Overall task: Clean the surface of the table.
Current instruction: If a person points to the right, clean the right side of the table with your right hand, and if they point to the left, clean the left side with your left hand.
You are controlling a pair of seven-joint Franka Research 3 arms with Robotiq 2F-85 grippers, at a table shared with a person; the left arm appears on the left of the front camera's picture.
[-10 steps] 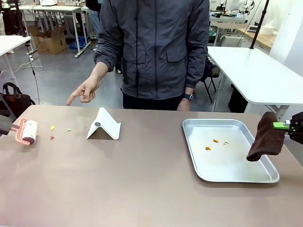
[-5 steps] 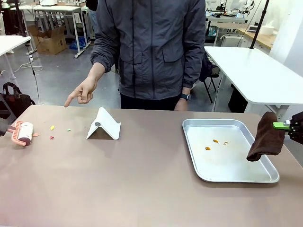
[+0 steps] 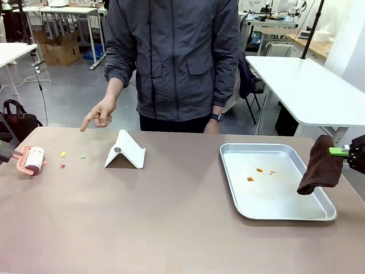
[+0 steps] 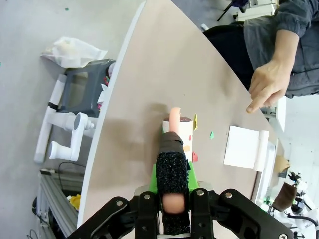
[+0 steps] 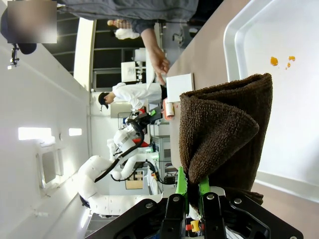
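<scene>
Front view, left to right: left tool [image 4: 172, 162] was clamped on the handle of a pink-framed lint roller [image 3: 32, 160], jaws narrow around it, with the roller at the far-left edge of the desk [image 3: 171, 222]. Whether the roll touched the top, can't tell. Just right of it, three small scraps [image 3: 63, 153] (yellow, green, red) lay on the desk. The person's hand [image 3: 101, 113] pointed down above that area, clear of the surface. A white folded stand [image 3: 125, 151] sat right of the scraps. The desk itself spanned the whole foreground, brownish-taupe, bare in the middle. A silver tray [image 3: 246, 212] sat right of centre with orange crumbs [image 3: 259, 170] inside. At the far right, the right tool [image 3: 347, 152] pinched a brown cloth [image 3: 320, 165], which hung over the tray's right rim.
</scene>
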